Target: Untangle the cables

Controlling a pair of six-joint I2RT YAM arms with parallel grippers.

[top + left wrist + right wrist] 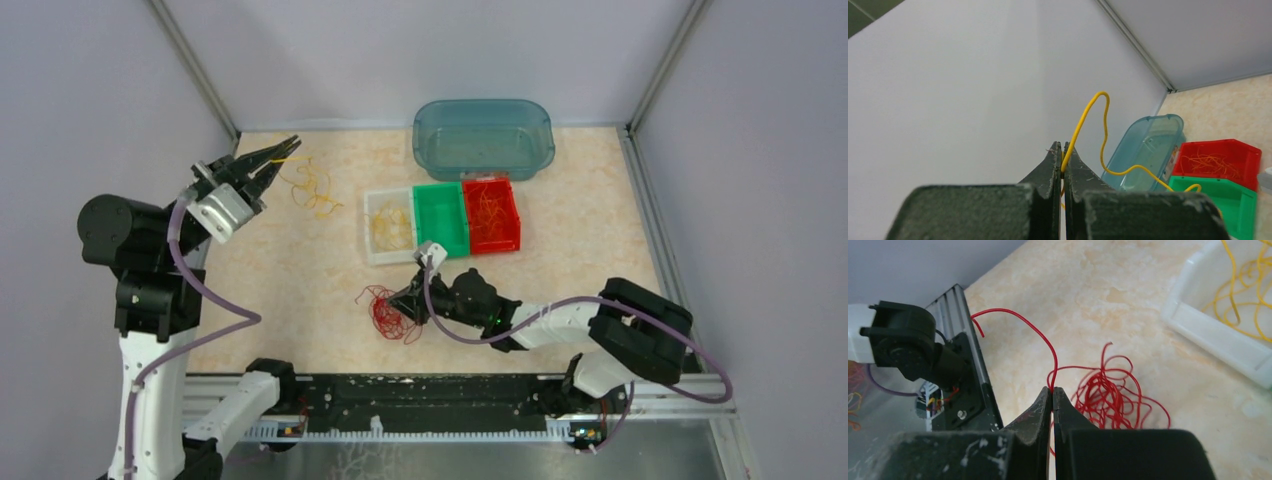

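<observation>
My left gripper (290,143) is raised at the far left and shut on a thin yellow wire (1104,130), which curls up from the fingertips in the left wrist view (1062,146). A loose clump of yellow wire hangs from it above the table. My right gripper (400,300) is low over the table and shut on one red wire (1033,330), right beside a red clump (388,313) that also shows in the right wrist view (1113,397). The grip shows at the fingertips (1052,390).
Three small bins stand mid-table: white (371,235) with yellow wires, green (441,221), red (510,223) with orange wires. A clear teal tub (484,135) sits behind them. Grey walls enclose the table; a black rail (420,395) runs along the near edge.
</observation>
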